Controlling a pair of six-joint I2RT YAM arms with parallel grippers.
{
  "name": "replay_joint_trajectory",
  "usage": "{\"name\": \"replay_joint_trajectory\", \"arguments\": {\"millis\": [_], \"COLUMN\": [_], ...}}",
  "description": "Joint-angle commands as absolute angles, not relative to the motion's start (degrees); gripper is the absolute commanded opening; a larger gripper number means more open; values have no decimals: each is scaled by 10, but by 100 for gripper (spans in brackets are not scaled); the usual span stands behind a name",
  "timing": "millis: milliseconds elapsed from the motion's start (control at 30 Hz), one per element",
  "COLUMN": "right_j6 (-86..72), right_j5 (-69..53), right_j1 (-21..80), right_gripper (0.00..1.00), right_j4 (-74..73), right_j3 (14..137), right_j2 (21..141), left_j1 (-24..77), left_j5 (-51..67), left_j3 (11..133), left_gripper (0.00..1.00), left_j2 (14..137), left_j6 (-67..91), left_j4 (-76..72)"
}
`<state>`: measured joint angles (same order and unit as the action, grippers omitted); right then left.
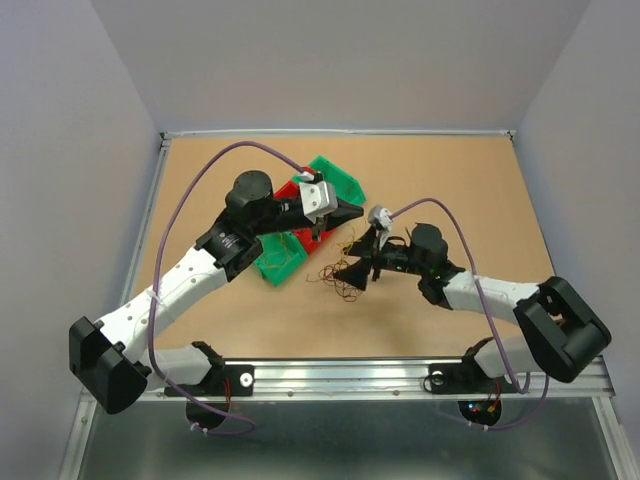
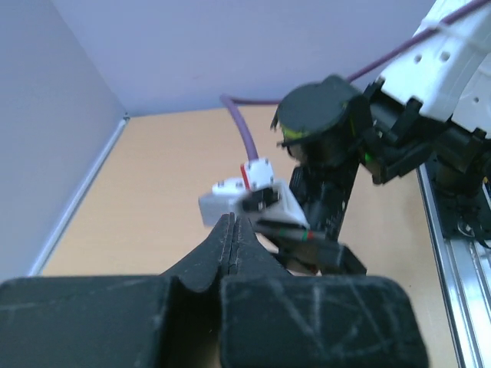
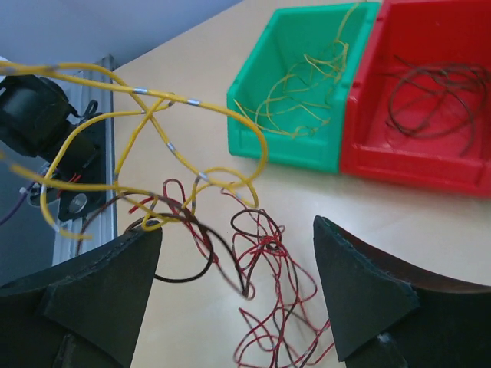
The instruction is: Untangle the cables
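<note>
The cables hang in a loose clump from my left gripper, over the table near its middle. In the right wrist view, red and dark brown wires hang in a tangle, and yellow wires loop above them. My right gripper is open and is right at the clump, with the wires between its fingers, touching none that I can see. My left gripper is shut, up above the clump. Its view shows the jaws pressed together with no wire visible between them.
A green bin holds yellow wires and a red bin beside it holds dark wires. In the top view the bins sit under the left arm. The metal rail runs along the near edge.
</note>
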<state>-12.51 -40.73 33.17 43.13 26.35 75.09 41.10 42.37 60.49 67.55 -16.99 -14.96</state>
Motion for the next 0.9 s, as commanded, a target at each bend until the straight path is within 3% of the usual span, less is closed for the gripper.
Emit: {"name": "replay_joint_trajectory", "arguments": {"millis": [0,100,200,233,267,467,567,733,867], "right_j6": [-91,-97,-70,-63,-63,-80,-111,-164,-185], "right_j5": [-388,-367,-303,-274,-246,-73,74,253,260], "right_j1": [368,372,372,372,372,372,370,367,367], "right_gripper": [79,62,32,15,9,1,0,1,1], "right_j4": [484,476,425,402,396,364,279,102,48], "right_j3": [346,369,386,385,381,317,308,302,278], "right_j2": [803,848,864,861,856,746,673,562,442], "left_j1": [411,411,411,411,411,409,400,388,384], "left_j5": [440,406,332,306,280,34,-80,-145,-43], "left_j3": [655,694,771,793,831,884,820,727,619], "left_gripper": [0,0,0,0,0,0,0,0,0], "left_j2": [675,681,686,682,678,614,564,497,437], "left_j6": [-147,-133,-128,-124,-122,-104,-123,-161,-184], "left_j4": [-158,-147,-119,-113,-109,-118,-172,-216,-243]}}
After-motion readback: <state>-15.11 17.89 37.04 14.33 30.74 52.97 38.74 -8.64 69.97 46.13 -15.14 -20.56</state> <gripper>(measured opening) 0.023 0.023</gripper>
